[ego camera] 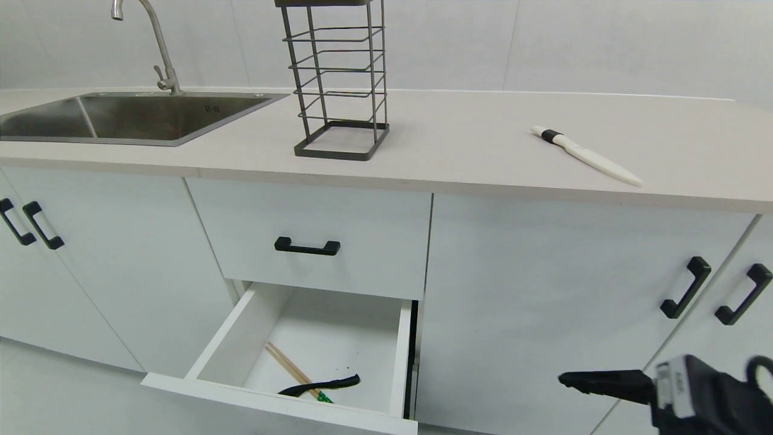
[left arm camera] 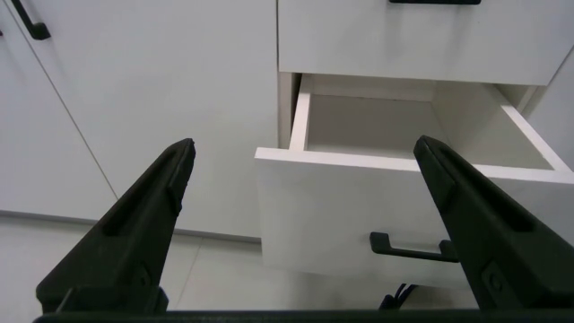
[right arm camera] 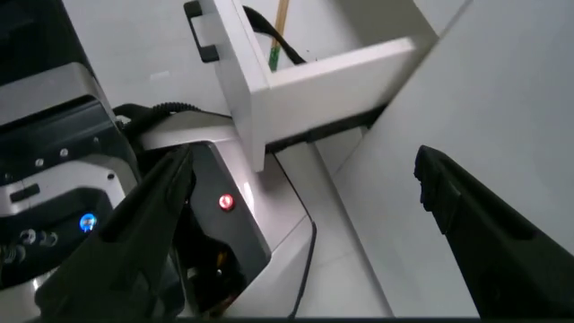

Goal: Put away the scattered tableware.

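A white knife [ego camera: 586,155] with a black band lies on the right part of the countertop [ego camera: 471,139]. Below the counter, the lower drawer [ego camera: 223,329] stands pulled out; wooden chopsticks [ego camera: 290,365] and a black utensil [ego camera: 326,385] lie inside it. My right gripper [ego camera: 580,382] hangs low at the right, in front of the cabinet doors, and it is open [right arm camera: 305,161] with nothing between its fingers. The drawer's corner [right arm camera: 332,72] and the chopsticks [right arm camera: 280,22] lie beyond it. My left gripper [left arm camera: 303,148] is open and empty, facing the drawer front [left arm camera: 359,188].
A steel sink [ego camera: 133,115] with a tap [ego camera: 158,45] is set into the counter's left end. A dark wire rack [ego camera: 341,78] stands mid-counter. The upper drawer [ego camera: 308,246] is closed. Cabinet doors with black handles [ego camera: 685,295] flank the drawers.
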Tool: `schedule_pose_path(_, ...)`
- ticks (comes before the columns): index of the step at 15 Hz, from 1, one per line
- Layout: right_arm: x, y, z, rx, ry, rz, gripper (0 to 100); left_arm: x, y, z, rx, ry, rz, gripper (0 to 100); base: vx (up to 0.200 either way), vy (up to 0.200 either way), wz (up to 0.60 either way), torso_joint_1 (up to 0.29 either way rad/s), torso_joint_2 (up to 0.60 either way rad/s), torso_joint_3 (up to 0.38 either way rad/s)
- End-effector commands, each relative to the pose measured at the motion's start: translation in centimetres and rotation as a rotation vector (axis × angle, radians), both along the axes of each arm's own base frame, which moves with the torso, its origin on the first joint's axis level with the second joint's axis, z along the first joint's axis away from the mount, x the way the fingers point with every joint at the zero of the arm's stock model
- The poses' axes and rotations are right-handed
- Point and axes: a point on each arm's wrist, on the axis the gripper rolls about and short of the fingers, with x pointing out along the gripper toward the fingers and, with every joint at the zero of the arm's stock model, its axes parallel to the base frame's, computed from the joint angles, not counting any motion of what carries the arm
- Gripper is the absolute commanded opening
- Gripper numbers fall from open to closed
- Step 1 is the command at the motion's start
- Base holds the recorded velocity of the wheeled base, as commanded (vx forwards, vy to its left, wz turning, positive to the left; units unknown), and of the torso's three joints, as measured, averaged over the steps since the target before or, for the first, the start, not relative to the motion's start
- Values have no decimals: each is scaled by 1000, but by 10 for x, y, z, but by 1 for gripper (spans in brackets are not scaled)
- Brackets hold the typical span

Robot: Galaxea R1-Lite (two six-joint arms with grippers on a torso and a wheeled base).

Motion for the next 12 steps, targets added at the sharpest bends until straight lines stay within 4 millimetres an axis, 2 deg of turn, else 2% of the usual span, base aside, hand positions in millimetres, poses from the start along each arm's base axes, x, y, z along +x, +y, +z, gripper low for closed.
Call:
schedule_pose_path(1, -41, -49, -3, 93, -115, -71, 100, 0, 0, 0, 0, 0, 0, 100, 0, 0, 0, 0, 0, 0)
schedule_pose_path(4, -51, -60, -11, 103, -138, -89, 100, 0, 0, 0, 0, 0, 0, 100, 0, 0, 0, 0, 0, 0)
schedule_pose_path(5, -57, -66, -23, 91, -136, -86, 100, 0, 0, 0, 0, 1, 0, 100, 0, 0, 0, 0, 0, 0)
schedule_pose_path(7, -65, -75, -24, 143, -180, -127, 100, 0, 0, 0, 0, 0, 0, 100, 0, 0, 0, 0, 0, 0)
schedule_pose_path(12, -72, -92, -16, 237, -312, -473, 100, 0, 0, 0, 0, 1, 0, 100, 0, 0, 0, 0, 0, 0)
